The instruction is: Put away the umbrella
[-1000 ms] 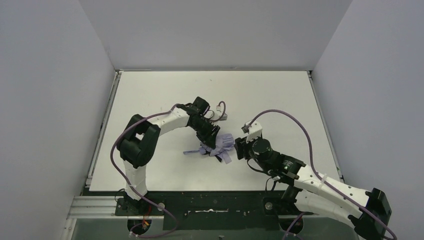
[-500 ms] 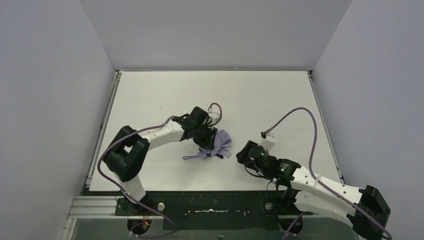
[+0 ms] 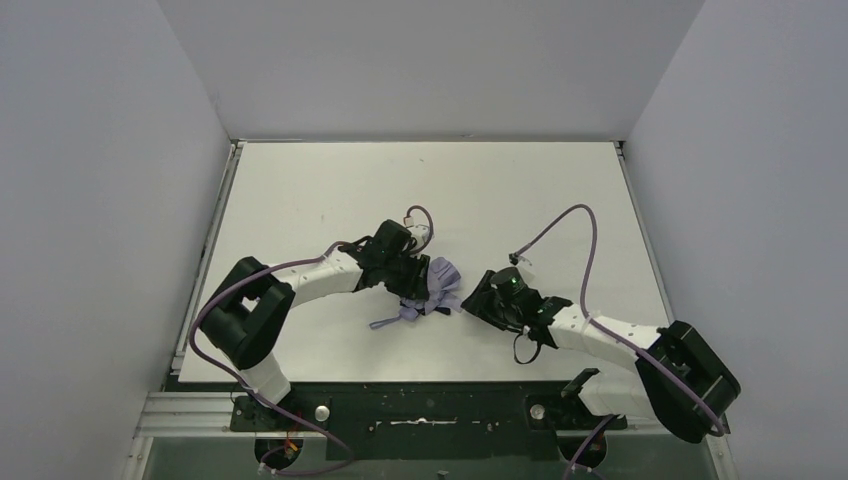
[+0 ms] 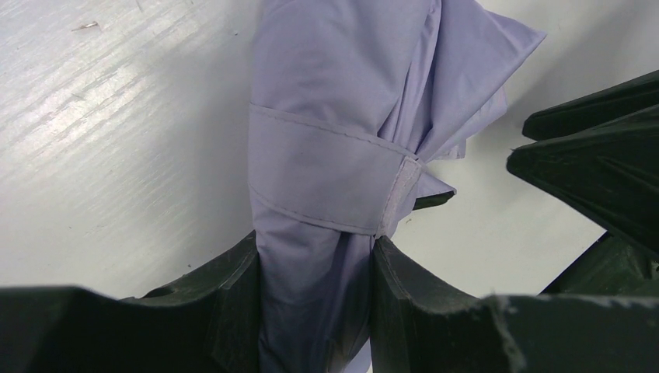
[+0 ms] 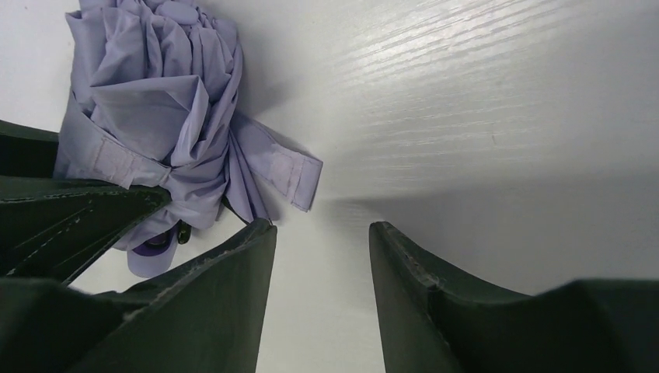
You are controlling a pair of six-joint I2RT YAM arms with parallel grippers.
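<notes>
Item: pale lavender folded fabric umbrella (image 3: 436, 287), mid white surface (image 3: 520, 190), strap-fastening stage.
Left end effector (image 4: 315, 260) clenched round its bundle; right end effector (image 5: 322, 233) released, empty, just right. Next, probably: pinch loose strap tab (image 5: 291, 175).

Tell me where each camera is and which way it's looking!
Top camera: high behind the arms, looking down at the table; both arms show, the umbrella between them.
Left wrist camera: on the left gripper, looking along its fingers, clamped on the umbrella's strapped fabric.
Right wrist camera: on the right gripper, looking past its open fingers at the table, umbrella upper left in the picture.
Shared: both wrist views show the umbrella and the other arm's dark fingers.
</notes>
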